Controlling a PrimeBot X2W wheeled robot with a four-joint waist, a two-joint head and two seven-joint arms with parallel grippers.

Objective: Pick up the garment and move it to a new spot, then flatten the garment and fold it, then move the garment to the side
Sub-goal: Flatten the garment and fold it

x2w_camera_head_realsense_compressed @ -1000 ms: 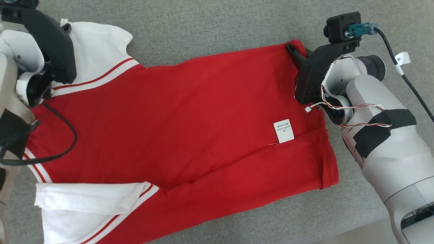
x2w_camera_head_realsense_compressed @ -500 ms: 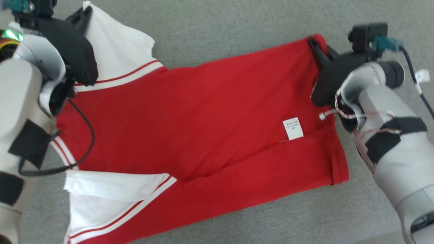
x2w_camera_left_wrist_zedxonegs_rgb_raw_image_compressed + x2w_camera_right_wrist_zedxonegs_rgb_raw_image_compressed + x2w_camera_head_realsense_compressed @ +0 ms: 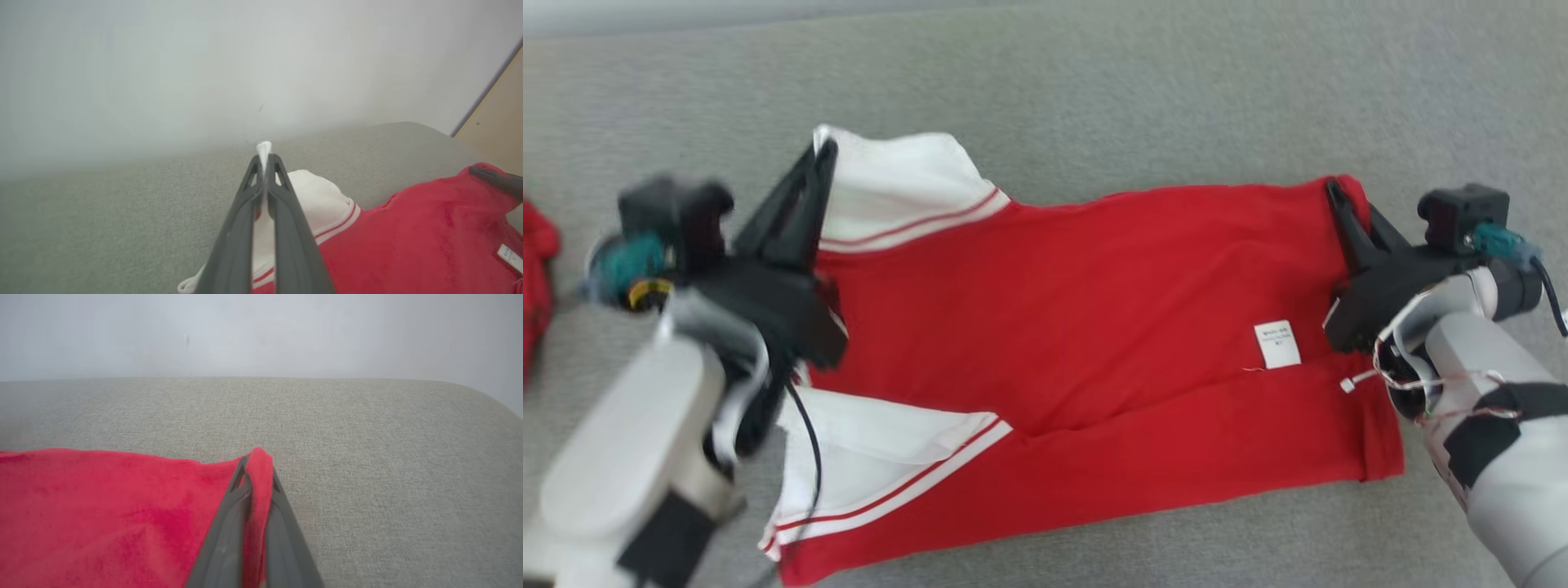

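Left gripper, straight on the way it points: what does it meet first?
Nothing near: past the left gripper, shut on the garment, lies grey cushion, then probably the pale wall; depth unclear.

Grey fabric surface (image 3: 1094,90) carrying one spread garment (image 3: 1094,327) and a second item.
The surface is grey woven cloth, its far right corner rounded in the right wrist view. The garment, red with white red-striped sleeves (image 3: 890,188), lies across the middle, its near long edge folded over, a white label (image 3: 1278,344) facing up near the right end. A red cloth (image 3: 533,261) lies at the left edge, well apart.
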